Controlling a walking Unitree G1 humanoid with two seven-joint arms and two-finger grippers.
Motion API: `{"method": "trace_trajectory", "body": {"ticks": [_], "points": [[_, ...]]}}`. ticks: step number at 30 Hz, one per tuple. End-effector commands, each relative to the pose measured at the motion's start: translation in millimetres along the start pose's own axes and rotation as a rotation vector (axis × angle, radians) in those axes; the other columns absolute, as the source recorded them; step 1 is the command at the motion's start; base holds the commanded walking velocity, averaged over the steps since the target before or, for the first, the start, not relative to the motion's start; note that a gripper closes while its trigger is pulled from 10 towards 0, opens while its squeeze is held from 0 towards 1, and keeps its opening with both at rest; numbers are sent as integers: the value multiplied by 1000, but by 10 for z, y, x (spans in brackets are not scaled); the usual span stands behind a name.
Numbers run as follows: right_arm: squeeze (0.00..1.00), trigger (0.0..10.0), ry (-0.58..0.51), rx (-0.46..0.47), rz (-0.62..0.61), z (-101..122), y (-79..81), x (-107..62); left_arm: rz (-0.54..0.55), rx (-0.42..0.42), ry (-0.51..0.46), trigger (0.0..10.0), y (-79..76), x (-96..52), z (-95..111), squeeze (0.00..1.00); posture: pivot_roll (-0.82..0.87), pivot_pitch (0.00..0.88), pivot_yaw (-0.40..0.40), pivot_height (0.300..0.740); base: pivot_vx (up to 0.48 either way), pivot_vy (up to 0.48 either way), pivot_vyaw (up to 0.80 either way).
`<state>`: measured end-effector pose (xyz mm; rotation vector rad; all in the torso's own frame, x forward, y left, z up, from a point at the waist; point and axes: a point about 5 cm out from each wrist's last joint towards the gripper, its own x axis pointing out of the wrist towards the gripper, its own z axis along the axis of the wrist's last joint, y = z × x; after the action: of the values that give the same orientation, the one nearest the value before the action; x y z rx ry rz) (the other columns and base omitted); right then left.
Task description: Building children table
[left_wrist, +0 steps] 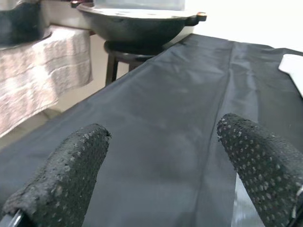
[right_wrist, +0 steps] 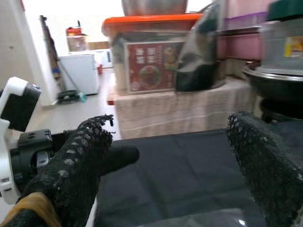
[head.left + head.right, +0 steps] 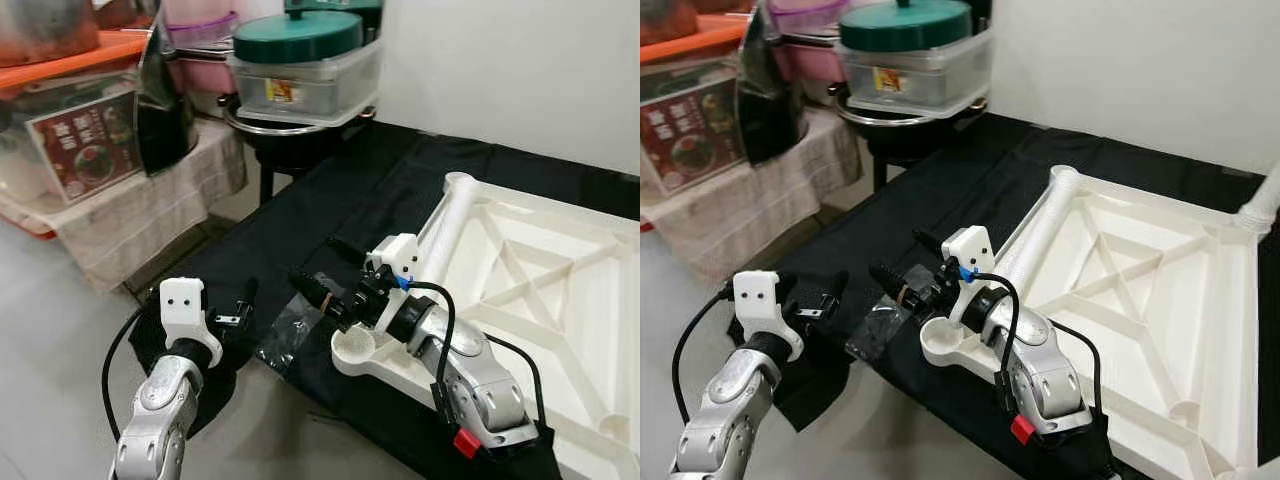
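The white plastic table top [image 3: 560,290] lies upside down on a black cloth [image 3: 330,210]. One white leg [image 3: 445,222] lies along its left edge, and another leg [image 3: 1265,200] stands at the far right corner. The near-left corner socket [image 3: 352,347] holds nothing. My right gripper [image 3: 322,266] hovers open just left of that socket, above a clear plastic bag [image 3: 288,332]. My left gripper [image 3: 240,303] is open at the cloth's near-left edge, pointing along the cloth [image 1: 180,94]. Nothing is between either gripper's fingers.
Behind the cloth, a black pan [image 3: 290,135] on a stool carries containers with a green lid [image 3: 298,38]. A cloth-draped shelf [image 3: 140,205] at left holds a clear plastic box with an orange lid [image 3: 60,62] and a black bag [image 3: 160,100]. Bare floor [image 3: 50,330] lies at the near left.
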<state>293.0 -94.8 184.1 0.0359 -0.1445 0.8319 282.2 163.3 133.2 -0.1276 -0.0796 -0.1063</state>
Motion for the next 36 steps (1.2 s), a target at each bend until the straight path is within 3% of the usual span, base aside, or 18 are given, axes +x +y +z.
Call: {"method": "trace_trajectory", "body": {"ticks": [1,8,14,25,36], "points": [[0,10000,8,1,-26,-17,-18,19,9,14,16,10000,32,1,-14,0,-31,0,24,740,0,0,0],[0,10000,36,40,-35,-54,-20,42,1,21,27,10000,-5,17,-25,0,-29,0,28,740,0,0,-800],[0,10000,37,41,-42,-60,-31,48,-7,16,26,10000,-26,40,-22,0,-29,0,26,740,0,320,-800],[0,10000,32,39,-57,-61,-50,76,-24,36,1,10000,-51,96,23,0,-7,0,31,740,0,0,-800],[0,10000,40,32,-67,-108,-34,91,-18,92,68,10000,19,-26,-180,0,-10,0,38,740,0,0,-800]]}}
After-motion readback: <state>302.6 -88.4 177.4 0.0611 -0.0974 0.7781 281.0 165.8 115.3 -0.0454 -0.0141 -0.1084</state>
